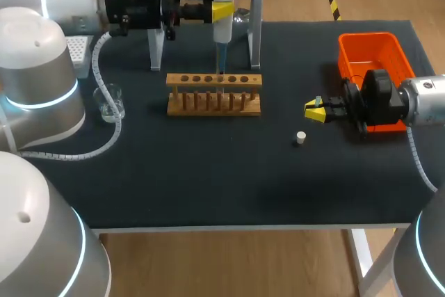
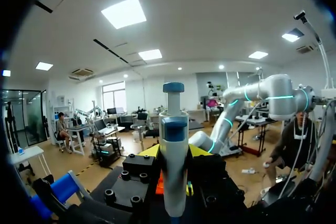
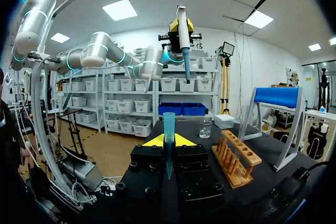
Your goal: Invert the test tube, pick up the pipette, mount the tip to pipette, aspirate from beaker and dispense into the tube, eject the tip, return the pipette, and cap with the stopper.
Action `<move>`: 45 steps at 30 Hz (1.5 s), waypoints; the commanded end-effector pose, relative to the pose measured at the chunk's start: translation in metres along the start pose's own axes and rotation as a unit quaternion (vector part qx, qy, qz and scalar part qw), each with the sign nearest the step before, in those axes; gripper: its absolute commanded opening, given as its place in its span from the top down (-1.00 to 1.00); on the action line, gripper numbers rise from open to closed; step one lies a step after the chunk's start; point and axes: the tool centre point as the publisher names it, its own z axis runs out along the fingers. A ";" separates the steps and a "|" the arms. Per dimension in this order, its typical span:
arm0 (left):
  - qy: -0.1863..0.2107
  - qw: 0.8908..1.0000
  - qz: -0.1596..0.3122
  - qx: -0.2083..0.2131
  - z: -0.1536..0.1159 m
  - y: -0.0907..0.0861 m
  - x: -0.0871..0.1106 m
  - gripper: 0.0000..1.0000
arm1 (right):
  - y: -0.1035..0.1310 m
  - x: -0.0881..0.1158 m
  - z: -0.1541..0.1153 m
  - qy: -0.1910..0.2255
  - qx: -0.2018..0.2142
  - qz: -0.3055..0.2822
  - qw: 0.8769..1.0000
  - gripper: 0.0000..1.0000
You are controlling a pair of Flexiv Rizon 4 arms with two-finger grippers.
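My left gripper (image 1: 221,12) is shut on the white and blue pipette (image 1: 224,5), which hangs upright high over the back of the table. The pipette's thin lower end points down at the wooden tube rack (image 1: 213,93). In the left wrist view the pipette (image 2: 173,171) stands between the yellow fingers of the left gripper (image 2: 174,153). My right gripper (image 1: 314,110) is at the right, shut on a bluish pipette tip (image 3: 168,135) that stands upright between its fingers. A small white stopper (image 1: 300,138) lies on the mat in front of it. The glass beaker (image 1: 111,102) stands at the left.
An orange bin (image 1: 372,46) sits at the back right beside my right arm. The blue-topped pipette stand (image 1: 254,26) rises behind the rack. A tip box (image 1: 78,50) lies at the far left, partly hidden by my left arm.
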 end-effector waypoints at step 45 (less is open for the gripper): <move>0.001 1.000 0.001 0.001 -0.001 0.000 -0.001 1.00 | 0.023 -0.044 0.152 0.075 -0.010 -0.016 0.997 1.00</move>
